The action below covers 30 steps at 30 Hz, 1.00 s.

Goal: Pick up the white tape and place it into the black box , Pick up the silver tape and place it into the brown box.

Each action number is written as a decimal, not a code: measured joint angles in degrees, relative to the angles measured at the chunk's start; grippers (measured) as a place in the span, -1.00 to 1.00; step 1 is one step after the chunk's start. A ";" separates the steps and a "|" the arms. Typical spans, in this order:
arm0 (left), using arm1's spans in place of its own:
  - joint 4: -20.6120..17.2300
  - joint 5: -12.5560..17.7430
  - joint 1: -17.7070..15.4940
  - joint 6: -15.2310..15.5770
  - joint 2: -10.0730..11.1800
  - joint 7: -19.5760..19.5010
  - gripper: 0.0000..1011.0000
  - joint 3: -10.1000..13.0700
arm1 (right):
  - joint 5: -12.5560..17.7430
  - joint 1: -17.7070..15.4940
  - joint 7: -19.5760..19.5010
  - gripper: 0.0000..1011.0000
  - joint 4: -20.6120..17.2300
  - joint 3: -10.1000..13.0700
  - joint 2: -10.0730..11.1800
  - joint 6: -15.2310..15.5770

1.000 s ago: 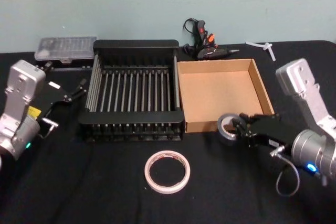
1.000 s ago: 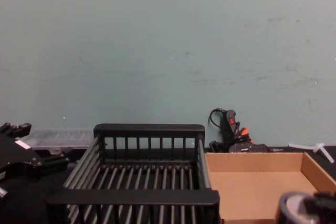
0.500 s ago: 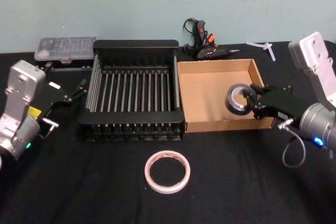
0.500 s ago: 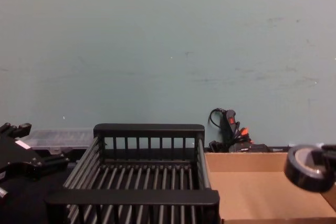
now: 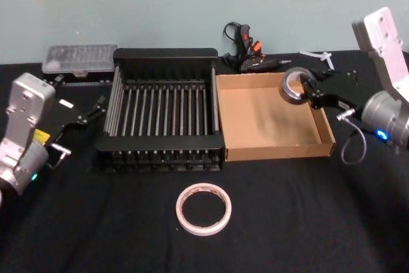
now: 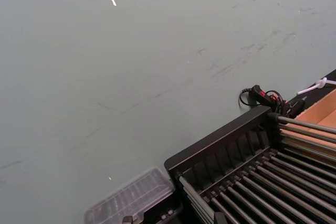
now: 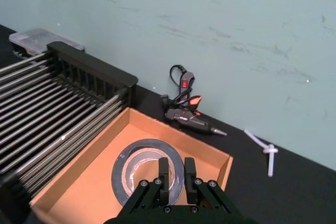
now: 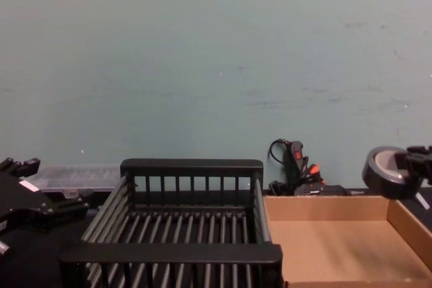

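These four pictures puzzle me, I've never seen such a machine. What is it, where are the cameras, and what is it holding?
It is a two-armed robot at a black table. One camera sits on its head, one on its chest, one on each wrist. The right gripper is shut on the silver tape, holding it in the air above the brown box; the right wrist camera looks down on it. The left gripper waits, parked beside the black box. The white tape lies flat on the table, nearer the robot.
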 joint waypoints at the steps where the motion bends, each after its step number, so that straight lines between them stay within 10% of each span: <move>1: 0.00 0.00 0.00 0.00 0.00 0.00 0.98 0.00 | -0.36 1.22 0.20 -0.66 1.41 -0.34 -0.37 -0.39; 30: 0.00 0.00 0.00 0.00 0.00 0.00 0.98 0.00 | -3.69 14.96 2.85 -0.66 24.64 -5.77 -7.72 -1.07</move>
